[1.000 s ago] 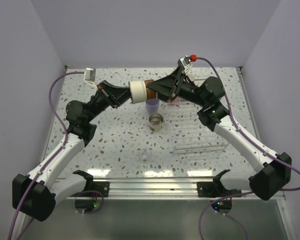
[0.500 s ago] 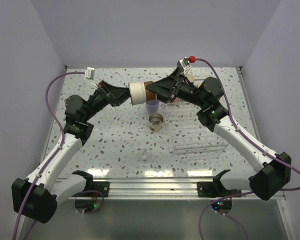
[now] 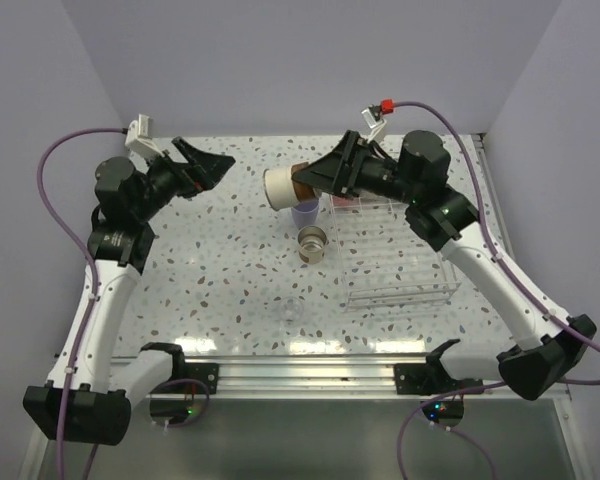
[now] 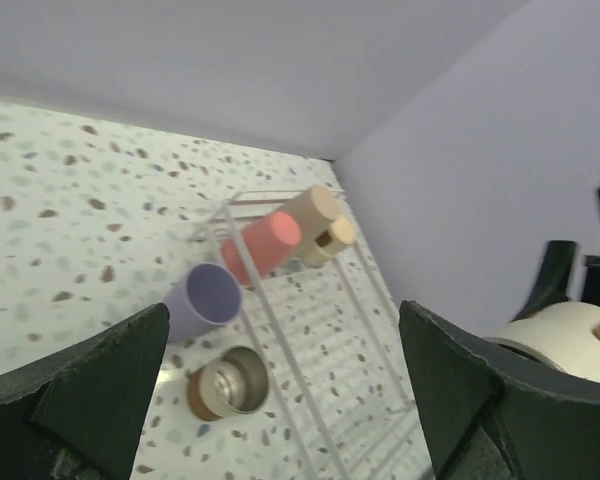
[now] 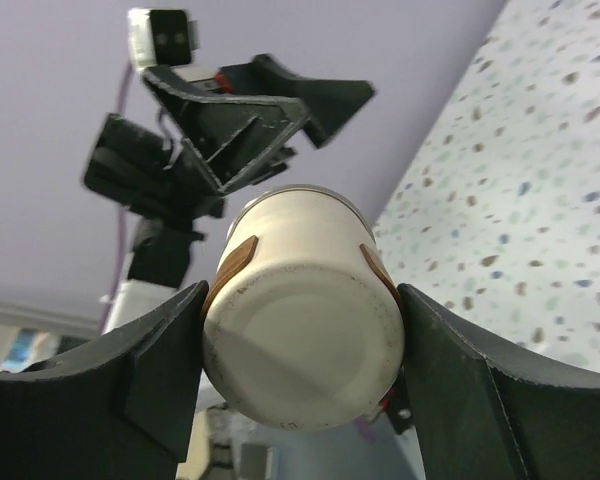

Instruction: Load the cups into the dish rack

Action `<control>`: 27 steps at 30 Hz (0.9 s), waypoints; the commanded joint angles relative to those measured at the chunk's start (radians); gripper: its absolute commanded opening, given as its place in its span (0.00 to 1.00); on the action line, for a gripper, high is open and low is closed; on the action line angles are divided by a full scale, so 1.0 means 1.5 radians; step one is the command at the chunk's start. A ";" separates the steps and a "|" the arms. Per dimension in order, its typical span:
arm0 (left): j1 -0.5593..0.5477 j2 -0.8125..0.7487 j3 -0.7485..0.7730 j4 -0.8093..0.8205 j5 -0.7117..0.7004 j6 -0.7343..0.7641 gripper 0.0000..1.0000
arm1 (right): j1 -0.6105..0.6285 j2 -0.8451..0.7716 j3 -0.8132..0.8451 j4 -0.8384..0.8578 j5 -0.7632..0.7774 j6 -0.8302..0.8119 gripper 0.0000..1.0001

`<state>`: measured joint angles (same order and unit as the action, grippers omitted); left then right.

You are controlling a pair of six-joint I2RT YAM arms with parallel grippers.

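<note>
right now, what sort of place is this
Probably a robot test cell, not a kitchen: two arms bolted at the edge of a speckled table, plain walls closing it in, and a clear rack with cups.

Left arm folded upward at the far left, its claw (image 3: 214, 170) spread wide and empty, pointing right. Right arm extended leftward toward centre, wrist horizontal, its claw (image 3: 306, 182) clamped on a beige cup (image 3: 277, 188) held sideways.

Top camera overlooks the whole desk (image 3: 230, 260) from behind; left wrist camera sees its rack (image 4: 330, 330) nearer; right wrist camera faces leftward.
</note>
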<state>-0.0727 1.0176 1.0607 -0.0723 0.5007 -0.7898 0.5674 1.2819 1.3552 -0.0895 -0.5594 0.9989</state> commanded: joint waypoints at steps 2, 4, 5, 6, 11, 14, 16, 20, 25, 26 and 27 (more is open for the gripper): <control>0.000 -0.004 0.101 -0.237 -0.208 0.182 1.00 | -0.005 0.006 0.149 -0.311 0.160 -0.234 0.00; -0.006 -0.013 0.109 -0.266 -0.258 0.210 1.00 | -0.004 0.020 0.184 -0.376 0.259 -0.307 0.00; -0.010 -0.017 0.109 -0.269 -0.286 0.220 1.00 | -0.004 0.036 0.217 -0.438 0.291 -0.328 0.00; -0.020 -0.018 0.110 -0.272 -0.300 0.237 1.00 | -0.003 0.043 0.232 -0.464 0.318 -0.374 0.00; -0.053 -0.023 0.112 -0.288 -0.395 0.269 1.00 | 0.002 0.079 0.262 -0.571 0.544 -0.478 0.00; -0.063 -0.018 0.114 -0.297 -0.465 0.282 1.00 | 0.002 0.093 0.240 -0.570 0.583 -0.509 0.00; -0.067 -0.013 0.118 -0.311 -0.497 0.284 1.00 | 0.003 0.112 0.234 -0.572 0.603 -0.510 0.00; -0.071 -0.013 0.129 -0.317 -0.529 0.297 1.00 | 0.002 0.134 0.190 -0.554 0.631 -0.501 0.00; -0.089 -0.017 0.104 -0.314 -0.549 0.315 1.00 | 0.002 0.152 0.123 -0.489 0.612 -0.490 0.00; -0.093 -0.018 0.099 -0.313 -0.553 0.317 1.00 | 0.002 0.162 0.104 -0.470 0.610 -0.487 0.00; -0.100 -0.016 0.094 -0.306 -0.555 0.319 1.00 | 0.002 0.166 0.095 -0.458 0.609 -0.480 0.00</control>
<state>-0.2008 1.0027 1.2091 -0.5430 -0.2794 -0.3500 0.5674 1.5143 1.5318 -0.8833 0.3264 0.2714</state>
